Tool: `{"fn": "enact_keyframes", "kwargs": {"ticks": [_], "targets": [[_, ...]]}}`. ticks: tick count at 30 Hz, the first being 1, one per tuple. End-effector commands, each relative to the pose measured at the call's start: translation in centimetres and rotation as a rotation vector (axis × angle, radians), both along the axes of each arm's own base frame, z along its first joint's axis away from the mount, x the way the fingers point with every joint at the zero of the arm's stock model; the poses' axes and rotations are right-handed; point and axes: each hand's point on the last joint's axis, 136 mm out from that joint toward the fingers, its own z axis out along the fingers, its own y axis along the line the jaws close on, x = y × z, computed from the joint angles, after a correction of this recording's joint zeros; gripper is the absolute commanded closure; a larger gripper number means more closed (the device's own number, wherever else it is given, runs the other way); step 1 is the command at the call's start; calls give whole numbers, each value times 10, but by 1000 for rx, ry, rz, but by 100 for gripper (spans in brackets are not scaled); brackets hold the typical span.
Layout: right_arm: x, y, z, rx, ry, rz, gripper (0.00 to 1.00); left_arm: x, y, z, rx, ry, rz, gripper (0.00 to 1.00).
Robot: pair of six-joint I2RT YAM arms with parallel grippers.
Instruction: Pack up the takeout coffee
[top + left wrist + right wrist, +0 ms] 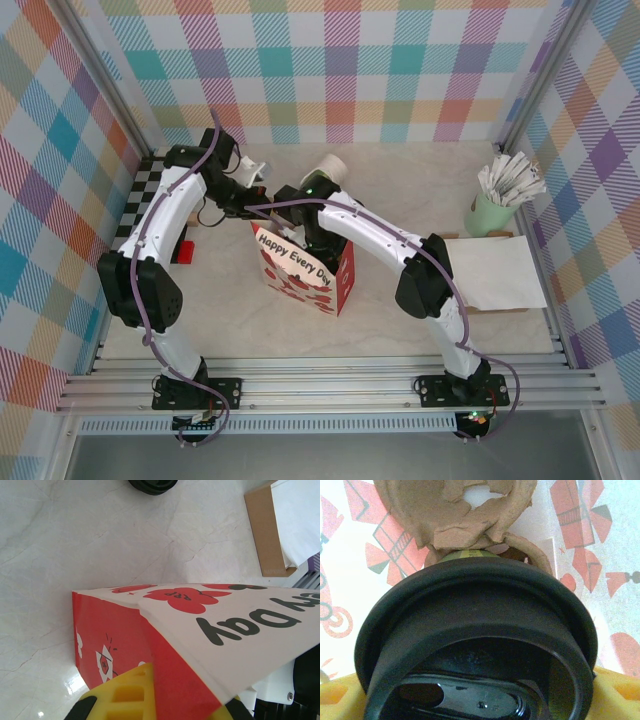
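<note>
While left fingers (pixel 125 697) pinch "Every Day" bag (pixel 240 625), right fingers (pixel 622 695) grip coffee (pixel 475 610)

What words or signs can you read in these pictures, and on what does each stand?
"Happy Every Day": on the white face of the paper gift bag.
Small letters on the bag's red motif: too blurred to read.
Any print on the white packets in the green cup: too small to read.

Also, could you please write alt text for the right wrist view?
The takeout coffee, black lid toward the camera, sits between the yellow fingers of the right gripper. Beyond it are a torn brown pulp holder and the red-printed white paper of the gift bag.
</note>
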Motion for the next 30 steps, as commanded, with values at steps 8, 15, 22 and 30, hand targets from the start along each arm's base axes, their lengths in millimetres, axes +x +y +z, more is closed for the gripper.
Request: {"fn": "enact_keyframes", "kwargs": {"ticks": [8,15,22,30], "targets": [[-1,-14,11,-35,-18,20,43,-5,1,12,-11,-37,-11,100],[1,-16,9,-51,-25,28,43,-6,1,13,-14,-38,-13,100],[4,-14,6,-43,-30,17,44,-8,1,13,-18,-39,-21,100],[4,-11,2,-36,-19,22,44,-7,0,12,-17,-35,-20,100]]}}
